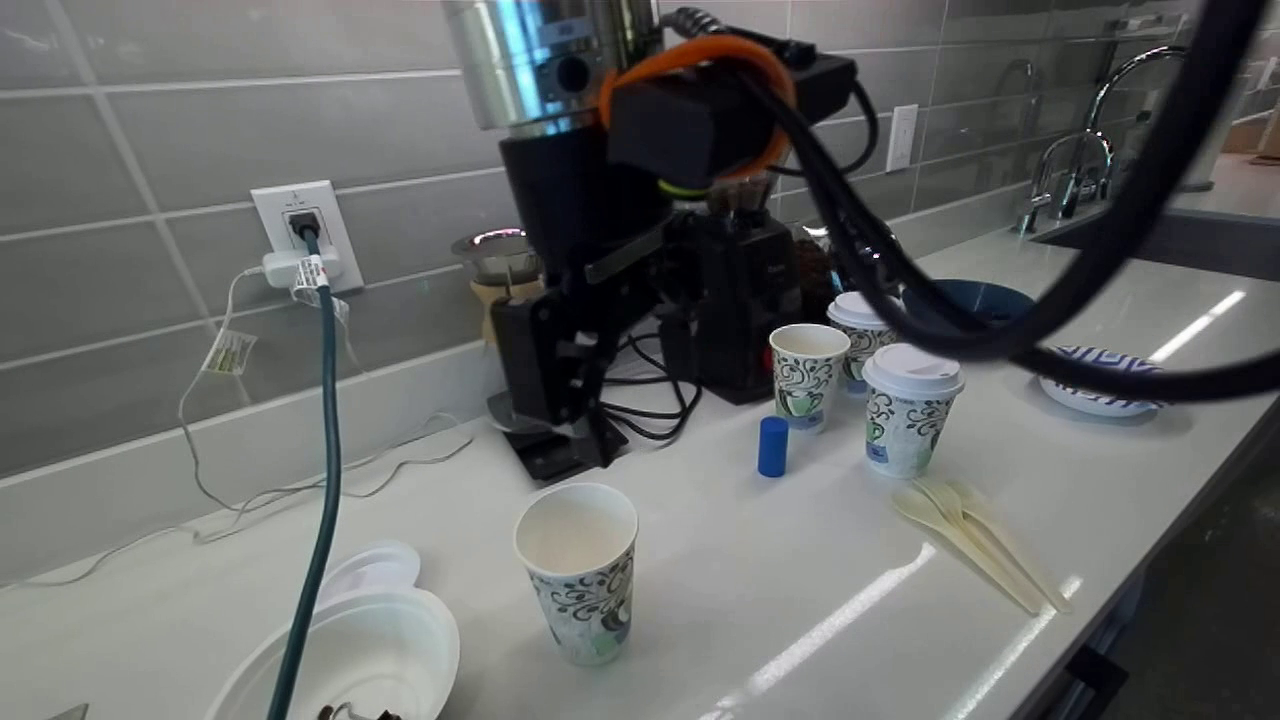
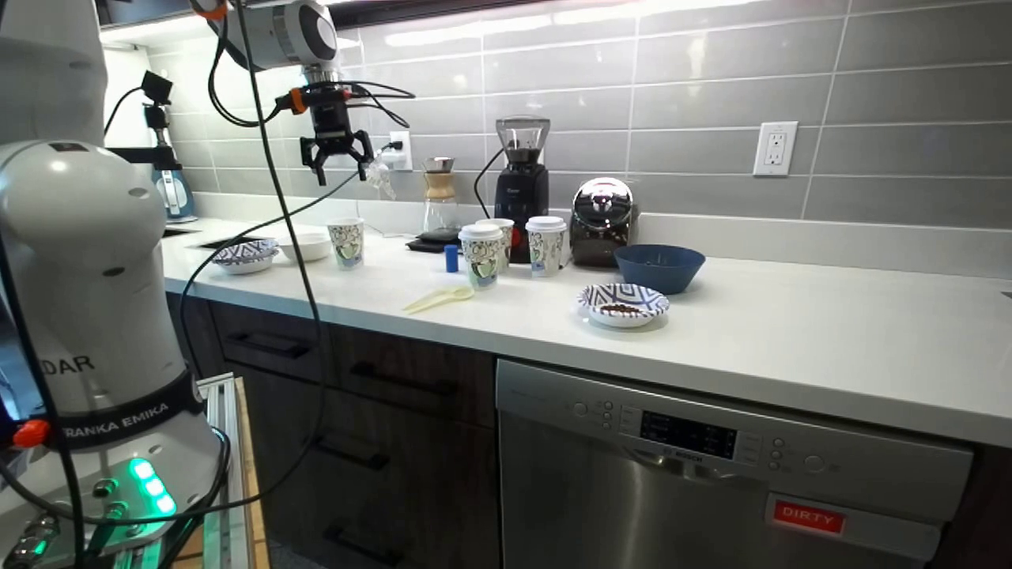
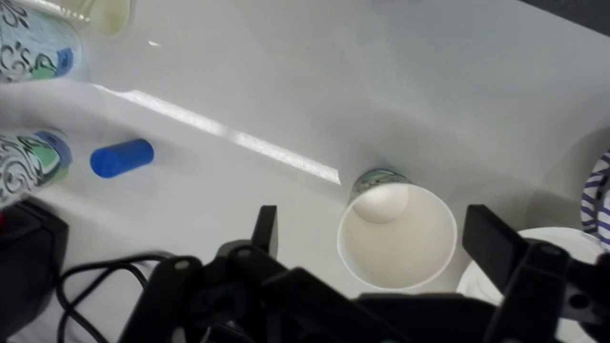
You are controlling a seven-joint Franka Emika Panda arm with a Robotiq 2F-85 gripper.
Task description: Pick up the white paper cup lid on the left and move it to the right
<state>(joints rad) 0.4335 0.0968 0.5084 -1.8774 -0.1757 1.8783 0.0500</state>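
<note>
The white paper cup lid [image 1: 385, 562] lies on the counter behind the white bowl, partly covered by the bowl's rim and a cable. It shows as rounded white lobes, so I cannot tell whether it is one lid or two. I cannot make it out in the other views; white surfaces beside the right finger in the wrist view may include it. My gripper [image 3: 371, 224] is open and empty. It hangs well above the counter in both exterior views [image 1: 575, 425] [image 2: 342, 178]. In the wrist view an open patterned cup [image 3: 398, 238] stands below, between the fingers.
The white bowl [image 1: 400, 640] sits beside the open cup [image 1: 585, 590]. Lidded cups [image 1: 905, 420], another open cup [image 1: 805, 375], a blue cylinder [image 1: 772, 447] and pale cutlery [image 1: 975, 540] stand or lie farther along. A grinder [image 2: 522, 190] and carafe [image 2: 439, 197] stand by the wall.
</note>
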